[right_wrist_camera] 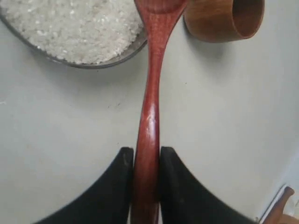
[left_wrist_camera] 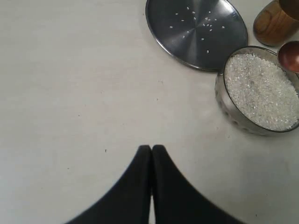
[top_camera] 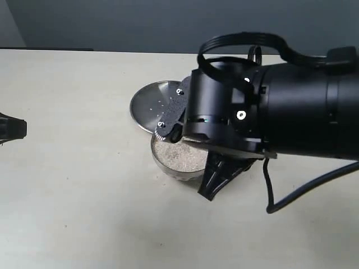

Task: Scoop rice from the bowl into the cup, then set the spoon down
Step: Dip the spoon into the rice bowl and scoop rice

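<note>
My right gripper (right_wrist_camera: pixel 146 155) pinches the spoon (right_wrist_camera: pixel 148 112) at the bowl (right_wrist_camera: pixel 108 59) rim (cup (right_wrist_camera: pixel 216 25) looks unfilled, scooping ahead); left gripper (left_wrist_camera: pixel 152 149) closed, empty.

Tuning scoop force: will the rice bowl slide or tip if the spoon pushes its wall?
Likely won't tip: the bowl is wide and nearly full of rice. Could slide under the spoon, though: smooth steel on a smooth table.

Pale table (left_wrist_camera: pixel 70 93) w/ steel plate (left_wrist_camera: pixel 196 30), bowl (left_wrist_camera: pixel 232 117) & wooden cup (left_wrist_camera: pixel 273 23), close tog.
</note>
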Controlling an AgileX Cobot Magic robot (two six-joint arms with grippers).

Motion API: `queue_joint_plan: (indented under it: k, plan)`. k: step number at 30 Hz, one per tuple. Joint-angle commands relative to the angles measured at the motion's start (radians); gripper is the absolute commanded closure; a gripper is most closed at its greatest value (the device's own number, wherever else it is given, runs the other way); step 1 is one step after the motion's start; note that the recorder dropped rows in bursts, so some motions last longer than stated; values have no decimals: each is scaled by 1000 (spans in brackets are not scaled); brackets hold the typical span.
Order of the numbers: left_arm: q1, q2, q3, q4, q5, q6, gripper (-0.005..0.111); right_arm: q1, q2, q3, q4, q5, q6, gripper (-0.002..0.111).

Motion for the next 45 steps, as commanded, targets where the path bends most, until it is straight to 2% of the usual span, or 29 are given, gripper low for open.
queue_joint_plan:
  k: [1,16,25,34,45]
  plan:
    - [0,5,-6,-4,-8,-1,106,-1,-5,3,6,10,-119,109]
    - [0,5,-6,-4,-8,-1,106,-1,107,3,-64,10,-145,109]
    - [0,5,-6,-4,-8,-1,106,-1,109,3,-38,9,-134,109]
    - [0,5,-6,-4,-8,-1,106,-1,109,3,13,-99,-134,109]
    - [0,5,-6,-4,-8,-1,106,-1,109,3,-8,-88,-24,109]
